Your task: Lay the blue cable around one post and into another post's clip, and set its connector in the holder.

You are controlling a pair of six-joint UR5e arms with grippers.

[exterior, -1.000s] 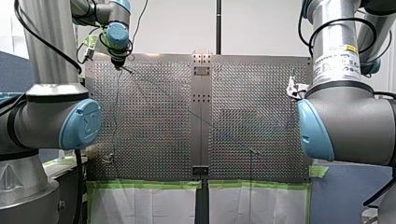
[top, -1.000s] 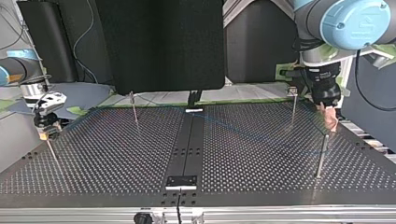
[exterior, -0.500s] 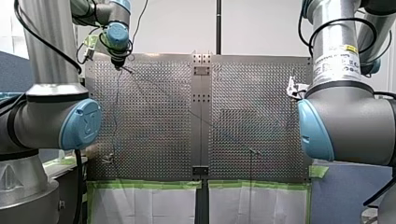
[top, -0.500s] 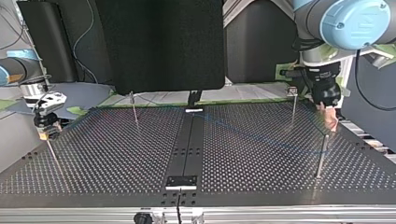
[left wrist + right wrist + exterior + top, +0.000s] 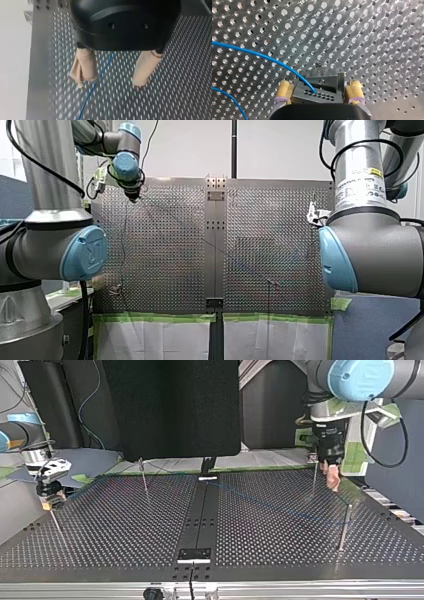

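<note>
Left tool (image 5: 109,83): wide open, cable (image 5: 96,83) loose between fingers (image 5: 83,65).
Right tool (image 5: 319,84): clamped on connector (image 5: 317,95).
Posts (image 5: 143,477): four, upright on bench (image 5: 125,530).
Cable: one, blue.

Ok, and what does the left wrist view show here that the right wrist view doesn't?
Only the left wrist view: my left gripper, black with beige pads, jaws open, with the blue cable running loose between them, nearer one pad. Only the right wrist view: my right gripper, its yellow pads closed against a grey connector that the cable plugs into, plus a second stretch of cable beside it. Both: the blue cable lying over the perforated table.
</note>
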